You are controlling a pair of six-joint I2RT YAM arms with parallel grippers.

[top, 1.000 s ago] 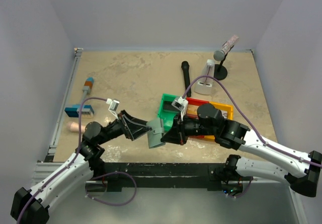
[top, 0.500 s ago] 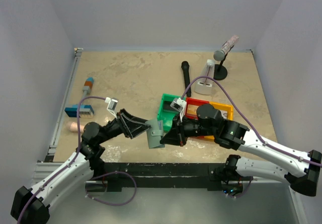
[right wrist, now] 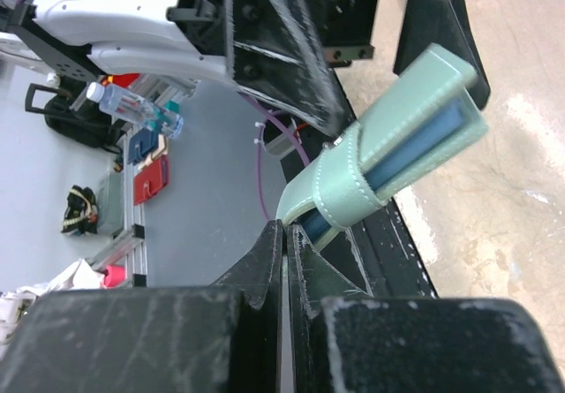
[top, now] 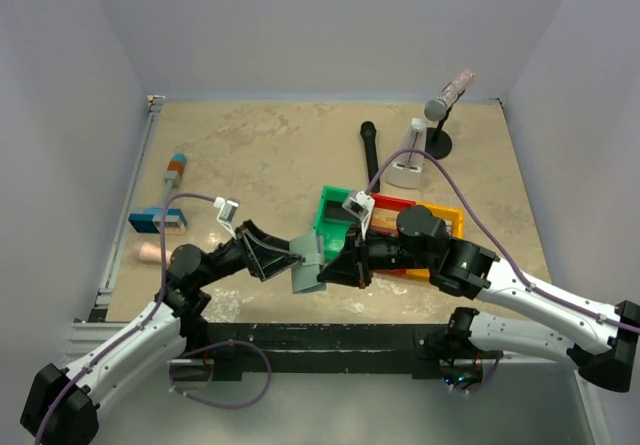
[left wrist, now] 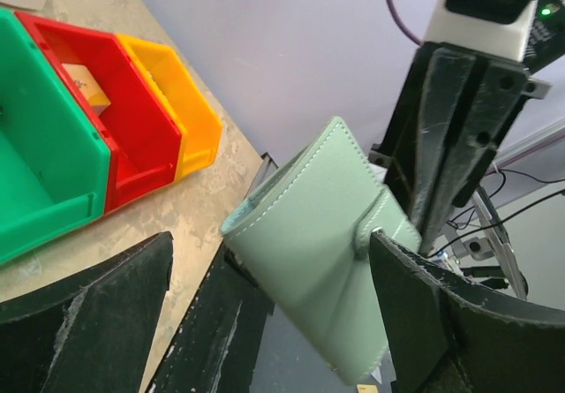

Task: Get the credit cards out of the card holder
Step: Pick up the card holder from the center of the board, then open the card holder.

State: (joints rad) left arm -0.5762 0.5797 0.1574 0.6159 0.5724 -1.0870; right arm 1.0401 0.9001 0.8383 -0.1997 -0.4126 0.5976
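Pinching the card holder [left wrist: 300, 207] by its strap [right wrist: 340, 194] in my closed right pincer [right wrist: 284, 234], I am holding my left pincer [left wrist: 271, 238] wide (unfolding comes next).

Card holder [top: 305, 265]: pale grey-green, blue inside, folded shut.
Pose: tilted, up off the bench [top: 260, 155].
Grip: my right end effector [top: 325, 275] pinches its strap [right wrist: 340, 194].

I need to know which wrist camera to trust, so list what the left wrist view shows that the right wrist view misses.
Only left wrist: the green bin, red bin, yellow bin and the card holder face-on. Only right wrist: a blue layer inside its edge. Both: the card holder, its flap pinched by the right pincer.
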